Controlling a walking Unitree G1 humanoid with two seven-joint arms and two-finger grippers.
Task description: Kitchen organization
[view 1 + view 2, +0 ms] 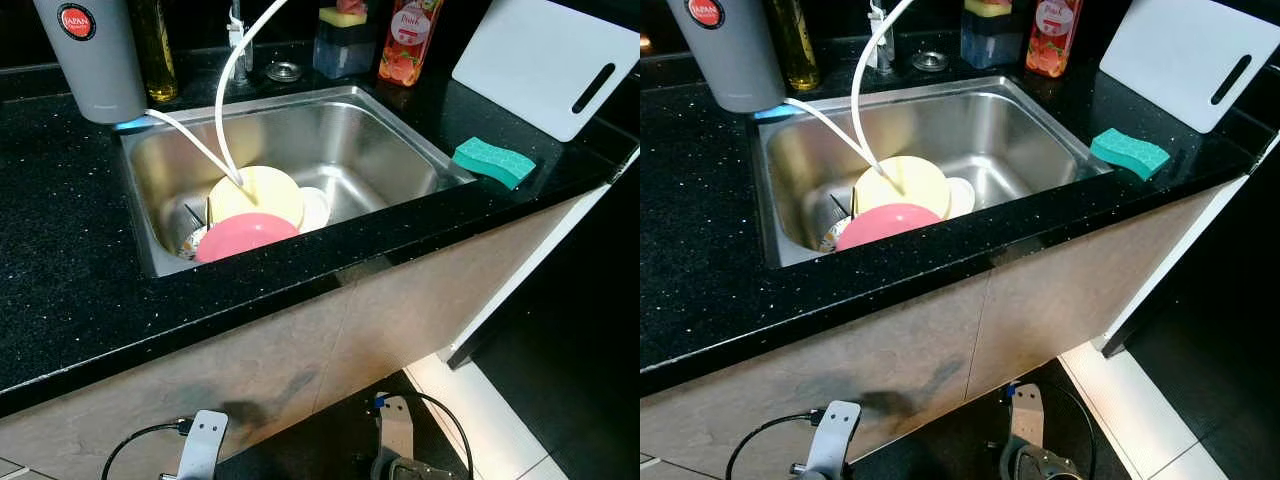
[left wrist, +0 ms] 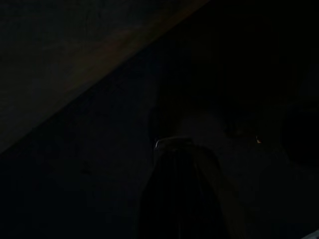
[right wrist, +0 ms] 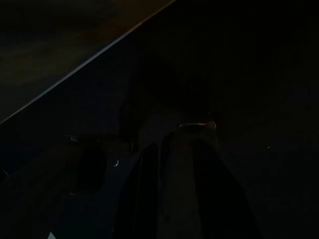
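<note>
A steel sink (image 1: 400, 160) is set into the black speckled counter (image 1: 70, 250). Stacked at its front left are a pale yellow plate (image 1: 265, 192), a pink bowl (image 1: 245, 235) leaning against the front wall, and a small white dish (image 1: 316, 208). A piece of cutlery sticks up at the left of the stack. A green sponge (image 1: 494, 161) rests on the counter right of the sink. My left arm (image 1: 203, 445) and right arm (image 1: 397, 430) hang idle low in front of the cabinet, far below the counter. Both wrist views are very dark.
A grey water filter (image 1: 95, 55) stands at the back left, with white hoses (image 1: 225, 90) running into the sink. An oil bottle (image 1: 158, 45), a soap dispenser (image 1: 343, 42) and a pink bottle (image 1: 408, 40) line the back. A white cutting board (image 1: 545, 60) lies at the back right, where the counter ends.
</note>
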